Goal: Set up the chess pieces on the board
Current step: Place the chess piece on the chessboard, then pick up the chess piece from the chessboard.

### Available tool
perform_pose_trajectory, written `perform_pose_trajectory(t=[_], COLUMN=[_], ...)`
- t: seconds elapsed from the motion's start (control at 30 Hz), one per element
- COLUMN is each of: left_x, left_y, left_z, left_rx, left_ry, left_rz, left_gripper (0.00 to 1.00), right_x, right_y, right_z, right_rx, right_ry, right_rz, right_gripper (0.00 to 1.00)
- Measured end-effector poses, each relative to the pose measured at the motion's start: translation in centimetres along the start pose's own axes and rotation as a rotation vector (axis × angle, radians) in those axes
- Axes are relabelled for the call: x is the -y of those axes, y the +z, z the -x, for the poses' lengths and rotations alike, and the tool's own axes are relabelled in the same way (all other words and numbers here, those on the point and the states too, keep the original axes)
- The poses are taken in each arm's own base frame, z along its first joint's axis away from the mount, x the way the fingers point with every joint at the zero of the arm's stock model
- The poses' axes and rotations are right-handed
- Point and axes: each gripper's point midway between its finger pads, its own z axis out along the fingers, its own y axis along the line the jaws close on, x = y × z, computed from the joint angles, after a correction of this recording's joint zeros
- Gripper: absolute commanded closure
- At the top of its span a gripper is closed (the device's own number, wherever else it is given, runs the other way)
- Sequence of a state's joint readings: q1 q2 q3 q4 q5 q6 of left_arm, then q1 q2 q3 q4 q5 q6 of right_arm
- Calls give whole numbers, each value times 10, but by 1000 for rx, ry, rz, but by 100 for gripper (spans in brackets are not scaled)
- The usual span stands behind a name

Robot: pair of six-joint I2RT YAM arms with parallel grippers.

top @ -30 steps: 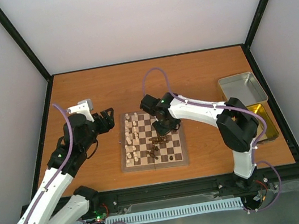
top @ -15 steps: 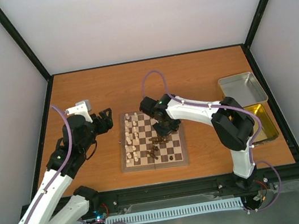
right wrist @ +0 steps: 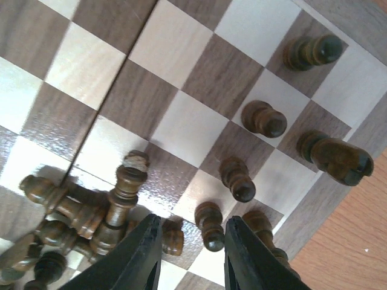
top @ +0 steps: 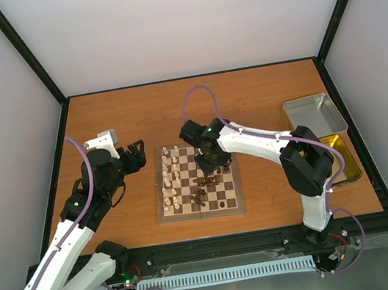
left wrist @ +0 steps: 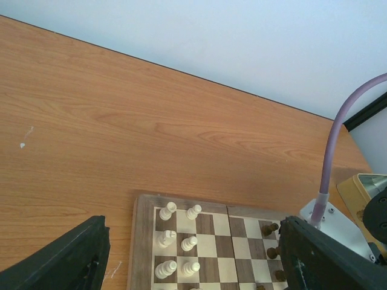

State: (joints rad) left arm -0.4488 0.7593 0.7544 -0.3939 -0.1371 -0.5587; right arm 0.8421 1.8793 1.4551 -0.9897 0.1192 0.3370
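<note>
Your right gripper (right wrist: 192, 244) has its jaws a narrow gap apart, set either side of one standing dark pawn (right wrist: 208, 225) without clamping it, on the board (right wrist: 181, 128) near its right border. More of the chess pieces (right wrist: 266, 118) stand along that border, and a heap of them lies toppled by the board's middle seam. Your left gripper (top: 138, 155) hangs just off the board's far left corner, jaws wide and empty.

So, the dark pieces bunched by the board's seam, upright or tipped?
Tipped: the dark pieces lie on their sides, heaped together on the board.

Glossy wood board (right wrist: 175, 130), dark wood pcs (right wrist: 264, 119), metal tray (top: 314, 117)
</note>
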Motion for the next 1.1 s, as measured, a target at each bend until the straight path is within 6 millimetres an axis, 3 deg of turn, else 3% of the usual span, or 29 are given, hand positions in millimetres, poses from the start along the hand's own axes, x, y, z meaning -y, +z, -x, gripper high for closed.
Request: perform_pose_trajectory(t=[0.43,0.67,0.83,1.1], left_x=[-6,-7,-7,-8], left_y=[-7,-6,-6,-6], left_z=[6,4,4,3], left_rx=[36,30,30,27], left_ry=[-4,-2,-3,-3], left_rz=[26,31,32,33], left_gripper=[22,22,22,22], right_x=[-27,-32,-32,-35], right_y=[8,24,33,33], right_z=[16,17,10,10], right_rx=[34,10,-11,17], right_ry=[95,151,181,227], right_rz=[131,140,143,176], right_gripper=[67,73,85,95])
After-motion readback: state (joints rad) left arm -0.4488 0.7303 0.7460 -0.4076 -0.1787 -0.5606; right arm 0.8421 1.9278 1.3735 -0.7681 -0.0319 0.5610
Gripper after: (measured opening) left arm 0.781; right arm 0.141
